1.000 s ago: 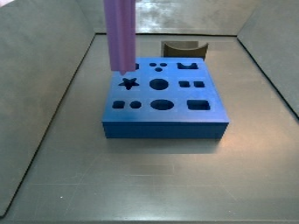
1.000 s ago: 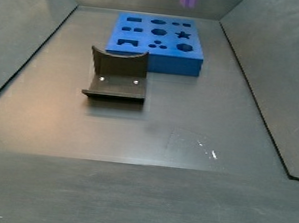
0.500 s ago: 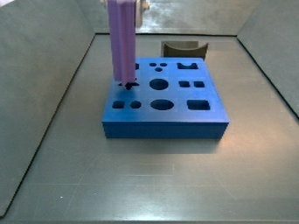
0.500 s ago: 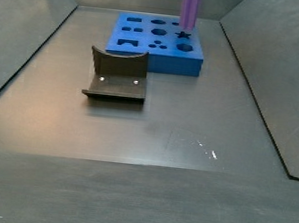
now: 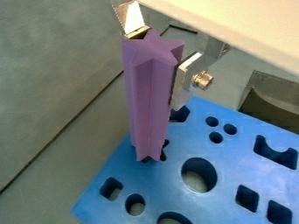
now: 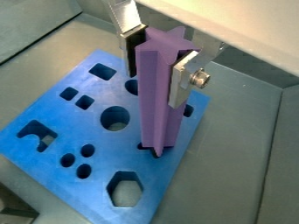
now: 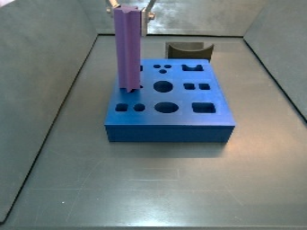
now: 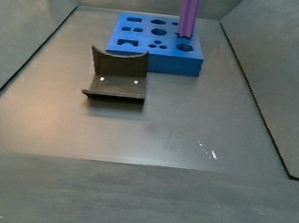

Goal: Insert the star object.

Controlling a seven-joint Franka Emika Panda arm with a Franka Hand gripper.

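Note:
The star object (image 7: 128, 54), a long light-purple ridged prism, stands upright with its lower end just over the star-shaped hole of the blue block (image 7: 168, 130). It also shows in the side view from the opposite end (image 8: 188, 12). My gripper (image 7: 131, 9) is shut on the prism's upper end. In both wrist views the gripper (image 5: 158, 48) (image 6: 158, 54) has a silver finger on either side of the star object (image 5: 146, 105) (image 6: 158, 114), above the blue block (image 5: 228, 162) (image 6: 100, 144).
The blue block (image 8: 151, 58) has several other shaped holes: round, square, hexagonal and notched. The dark fixture (image 7: 188, 47) stands just behind the block, and shows nearer the camera in a side view (image 8: 116, 80). Grey walls enclose the floor on three sides.
My gripper has lowered the star object from above the block, and its lower end is now just over the star hole. The blue block and the fixture have not moved.

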